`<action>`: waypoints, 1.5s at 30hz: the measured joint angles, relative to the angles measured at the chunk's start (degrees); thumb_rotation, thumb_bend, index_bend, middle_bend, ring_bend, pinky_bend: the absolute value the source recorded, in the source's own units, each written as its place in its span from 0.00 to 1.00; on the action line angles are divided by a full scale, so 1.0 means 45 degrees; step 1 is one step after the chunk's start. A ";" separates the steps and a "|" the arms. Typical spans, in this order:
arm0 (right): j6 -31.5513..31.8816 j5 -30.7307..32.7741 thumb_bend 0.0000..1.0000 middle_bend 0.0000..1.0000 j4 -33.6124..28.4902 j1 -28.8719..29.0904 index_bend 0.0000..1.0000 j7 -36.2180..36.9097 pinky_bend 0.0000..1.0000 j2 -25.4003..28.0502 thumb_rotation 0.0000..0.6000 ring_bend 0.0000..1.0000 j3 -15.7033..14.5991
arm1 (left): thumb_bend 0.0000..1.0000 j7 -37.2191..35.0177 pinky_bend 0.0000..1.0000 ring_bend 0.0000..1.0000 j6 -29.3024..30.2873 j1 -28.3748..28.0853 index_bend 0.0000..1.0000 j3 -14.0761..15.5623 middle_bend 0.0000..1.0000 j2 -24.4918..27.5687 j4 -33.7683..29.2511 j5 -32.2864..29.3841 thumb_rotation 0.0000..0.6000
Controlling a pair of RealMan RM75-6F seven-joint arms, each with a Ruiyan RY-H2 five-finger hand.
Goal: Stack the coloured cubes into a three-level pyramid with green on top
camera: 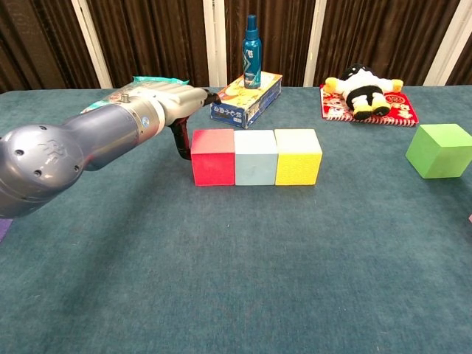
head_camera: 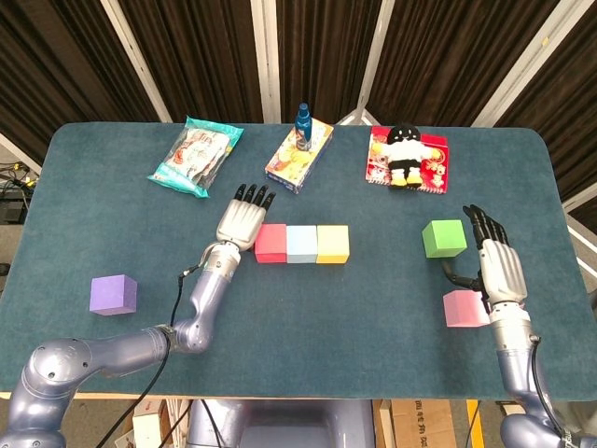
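Note:
Red (head_camera: 270, 243), light blue (head_camera: 301, 244) and yellow (head_camera: 332, 243) cubes form one tight row mid-table, also seen as red (camera: 213, 155), blue (camera: 255, 155) and yellow (camera: 298, 155). My left hand (head_camera: 242, 219) is flat, fingers extended, its side against the red cube's left face (camera: 175, 110). The green cube (head_camera: 444, 238) (camera: 441, 150) lies to the right. My right hand (head_camera: 494, 266) hovers open beside it and the pink cube (head_camera: 464, 308). A purple cube (head_camera: 113, 294) rests far left.
Along the back lie a snack bag (head_camera: 195, 154), a printed box (head_camera: 298, 154) with a blue bottle (camera: 251, 53) on it, and a panda plush (head_camera: 405, 154) on a red mat (head_camera: 429, 173).

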 measured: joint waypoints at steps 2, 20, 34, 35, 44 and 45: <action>-0.0011 -0.0001 0.34 0.00 0.0007 -0.0010 0.00 0.0001 0.00 -0.0008 1.00 0.00 0.0009 | 0.23 -0.0028 0.02 0.00 -0.0002 -0.0021 0.00 -0.0030 0.00 -0.0047 0.0050 0.0030 1.00; -0.0124 -0.0014 0.34 0.00 -0.0014 -0.0066 0.00 -0.0052 0.00 -0.0041 1.00 0.00 0.0075 | 0.22 0.0188 0.02 0.00 -0.0050 0.0018 0.00 -0.0076 0.00 0.0034 -0.0041 -0.0031 1.00; -0.0074 -0.0084 0.34 0.00 -0.0205 -0.0126 0.00 -0.0036 0.00 -0.0031 1.00 0.00 0.0151 | 0.18 0.0467 0.02 0.00 0.0289 0.0589 0.00 -0.0242 0.06 0.2009 -0.3173 -0.1181 1.00; -0.0070 -0.0093 0.34 0.00 -0.0229 -0.0130 0.00 -0.0032 0.00 -0.0025 1.00 0.00 0.0157 | 0.18 0.0524 0.02 0.00 0.0285 0.0596 0.00 -0.0261 0.06 0.2168 -0.3415 -0.1378 1.00; 0.0013 -0.0203 0.34 0.00 -0.0360 -0.0171 0.00 0.0000 0.00 0.0002 1.00 0.00 0.0203 | 0.18 0.1059 0.02 0.00 0.0260 0.0282 0.00 -0.0273 0.13 0.3015 -0.4762 -0.3039 1.00; 0.0013 -0.0205 0.34 0.00 -0.0367 -0.0174 0.00 0.0005 0.00 0.0005 1.00 0.00 0.0204 | 0.18 0.1079 0.02 0.00 0.0261 0.0217 0.00 -0.0247 0.14 0.3019 -0.4787 -0.3178 1.00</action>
